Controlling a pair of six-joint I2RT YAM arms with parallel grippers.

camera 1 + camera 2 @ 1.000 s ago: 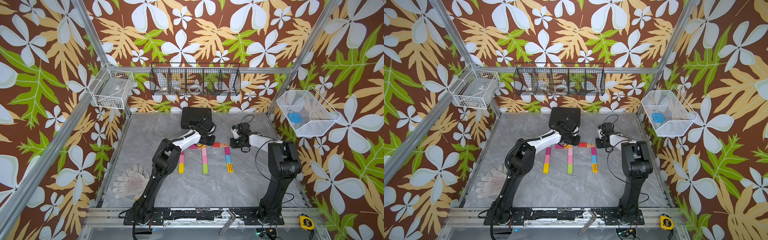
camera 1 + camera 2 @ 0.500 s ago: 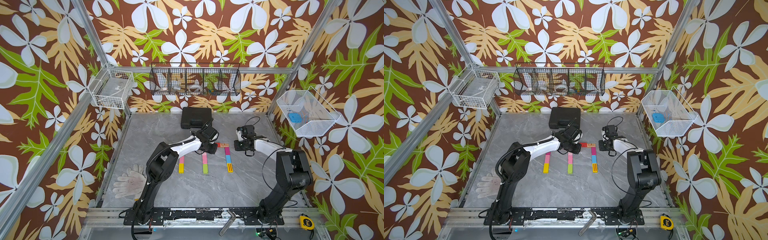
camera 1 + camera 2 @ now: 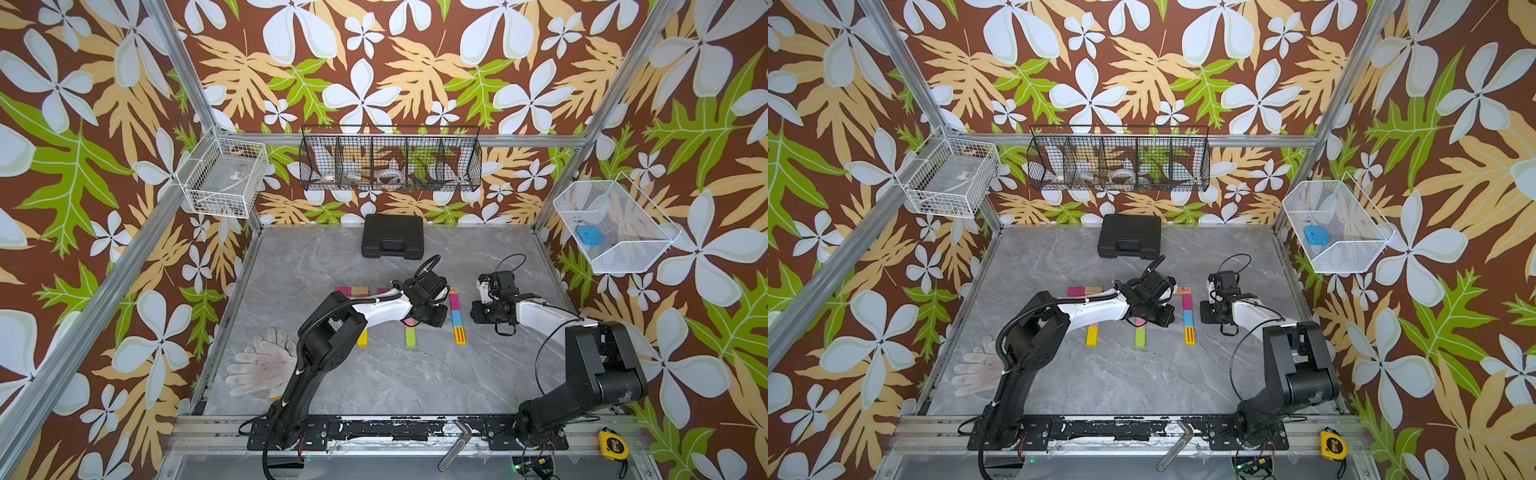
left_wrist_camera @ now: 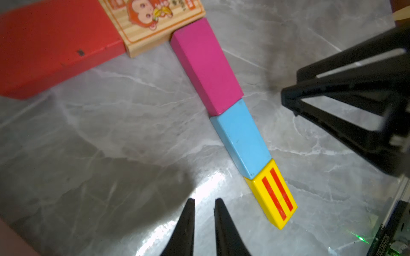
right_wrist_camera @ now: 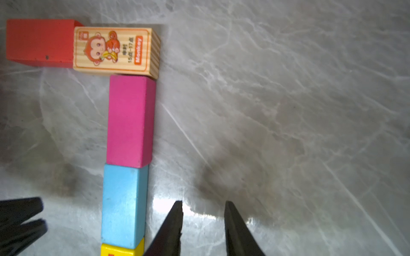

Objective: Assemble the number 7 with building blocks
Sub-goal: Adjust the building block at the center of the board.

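The building blocks lie flat on the grey table. A red block (image 5: 40,42) and a wooden monkey block (image 5: 115,51) form a bar. Under its end runs a column of magenta (image 5: 131,119), blue (image 5: 124,206) and yellow red-striped (image 4: 273,195) blocks, seen in both top views (image 3: 456,319) (image 3: 1188,319). More blocks lie to the left: green (image 3: 410,337), yellow (image 3: 362,338), magenta (image 3: 343,289), wood (image 3: 360,290). My left gripper (image 4: 204,200) hovers left of the column, narrowly open and empty. My right gripper (image 5: 203,202) is to the column's right, open and empty.
A black case (image 3: 392,241) stands at the back of the table. White gloves (image 3: 266,365) lie at the front left. A metal tool (image 3: 455,444) and a tape measure (image 3: 611,444) rest on the front rail. Wire baskets hang on the walls.
My left arm has swung forward from the black case and come down beside the blocks. My right gripper has drawn back to the right of the column and its jaws have widened.
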